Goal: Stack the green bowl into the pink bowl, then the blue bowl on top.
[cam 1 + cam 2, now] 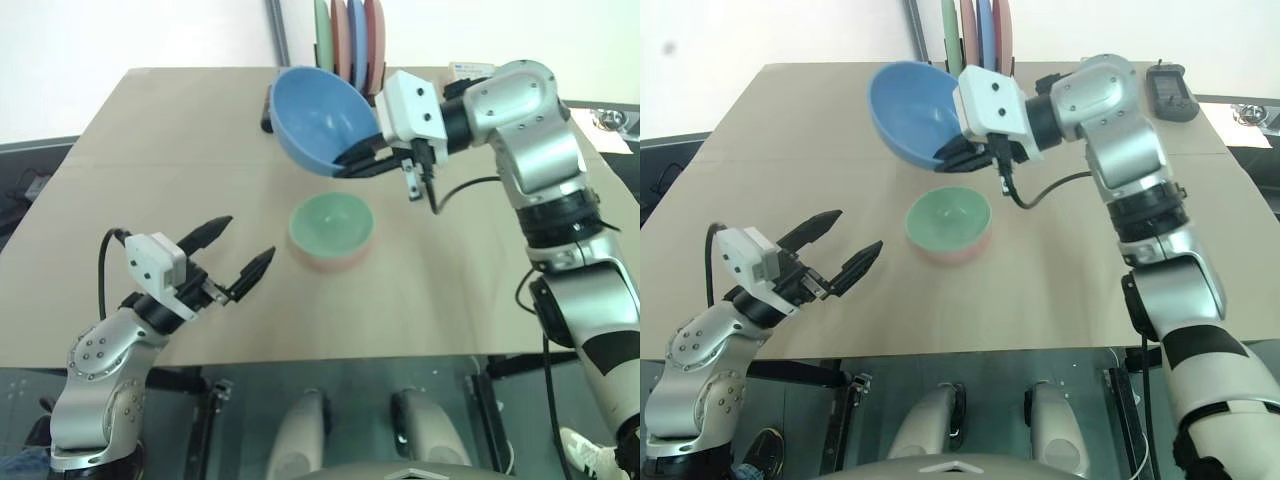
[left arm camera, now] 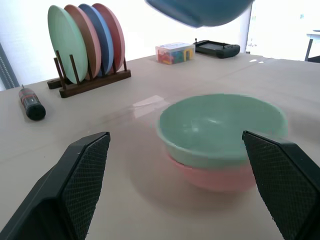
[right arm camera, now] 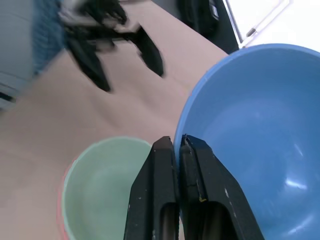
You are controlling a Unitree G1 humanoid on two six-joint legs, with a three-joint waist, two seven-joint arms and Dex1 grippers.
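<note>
Pinching the blue bowl (image 1: pixel 318 118) by its rim, the right gripper (image 1: pixel 362 160) hangs up behind the green bowl (image 1: pixel 331 224) (already nested in the pink bowl (image 1: pixel 330 261)). The stack lies below and nearer the robot. The left gripper (image 1: pixel 236 250) stands wide, empty, beside it.

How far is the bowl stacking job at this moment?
Done: the green bowl already sits inside the pink bowl. In hand: the right gripper is shut on the rim of the blue bowl, tilted above the table. Left: lower it into the green bowl. The left gripper is open.

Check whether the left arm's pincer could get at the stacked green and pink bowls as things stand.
Probably yes: the left pincer is open, facing the green bowl nested in the pink bowl, bare table between.
</note>
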